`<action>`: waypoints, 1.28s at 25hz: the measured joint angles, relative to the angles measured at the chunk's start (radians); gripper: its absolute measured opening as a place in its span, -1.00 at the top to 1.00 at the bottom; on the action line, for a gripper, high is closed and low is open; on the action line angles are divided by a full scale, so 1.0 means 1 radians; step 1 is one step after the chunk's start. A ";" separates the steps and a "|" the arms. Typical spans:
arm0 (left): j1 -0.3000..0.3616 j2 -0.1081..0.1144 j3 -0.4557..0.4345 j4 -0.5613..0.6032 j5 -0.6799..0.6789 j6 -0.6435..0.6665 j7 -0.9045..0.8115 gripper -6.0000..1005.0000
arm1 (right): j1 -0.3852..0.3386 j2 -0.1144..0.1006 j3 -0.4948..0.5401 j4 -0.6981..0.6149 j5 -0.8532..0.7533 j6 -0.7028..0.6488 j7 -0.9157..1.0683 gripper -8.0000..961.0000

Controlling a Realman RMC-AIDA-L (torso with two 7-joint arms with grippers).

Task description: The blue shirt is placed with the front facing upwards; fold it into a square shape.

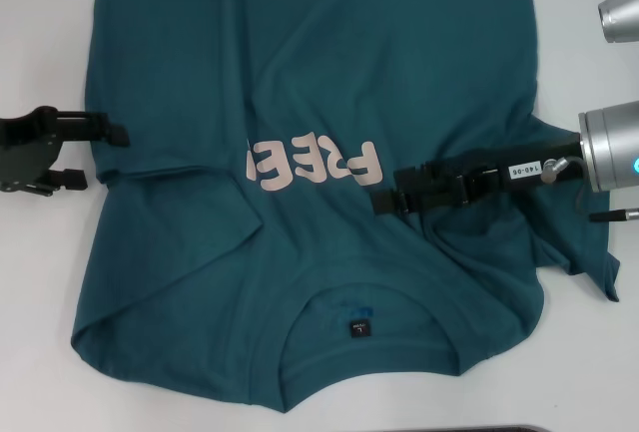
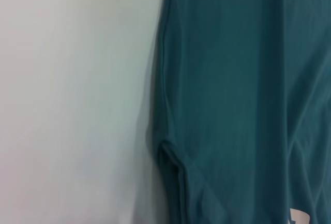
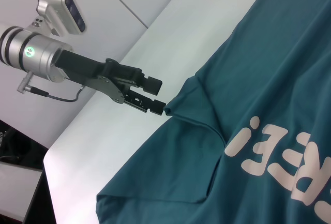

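Note:
The blue shirt (image 1: 300, 63) lies flat on the white table (image 1: 40, 43), collar (image 1: 359, 330) toward me, pink "FREE" letters (image 1: 319, 163) facing up. Its left side is folded in, and the fold covers part of the last letter. My left gripper (image 1: 100, 159) is open and empty at the shirt's left edge; it also shows in the right wrist view (image 3: 155, 94), one fingertip almost touching the fold's corner. My right gripper (image 1: 389, 188) reaches over the chest beside the letters, with bunched fabric around it. The left wrist view shows the shirt's edge (image 2: 232, 79).
Bare white table (image 2: 67, 89) lies left of the shirt. The right sleeve (image 1: 589, 252) hangs crumpled by the right arm's silver wrist (image 1: 609, 148). A dark strip (image 1: 499, 429) shows at the near table edge.

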 joint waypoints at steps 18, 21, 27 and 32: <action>-0.059 -0.028 0.013 0.058 -0.030 -0.062 0.024 -0.87 | 0.000 0.001 0.000 -0.001 0.000 -0.001 0.000 -0.78; -0.060 -0.038 0.007 0.031 -0.103 -0.036 0.052 -0.87 | 0.000 0.001 0.000 -0.001 0.000 -0.001 0.000 -0.78; -0.046 -0.037 0.006 0.041 -0.212 0.012 0.105 -0.86 | 0.000 0.002 0.000 -0.003 0.000 0.000 0.000 -0.78; -0.010 -0.022 -0.001 0.031 -0.218 0.063 0.149 -0.86 | 0.007 0.002 0.001 -0.005 0.000 -0.001 0.011 -0.77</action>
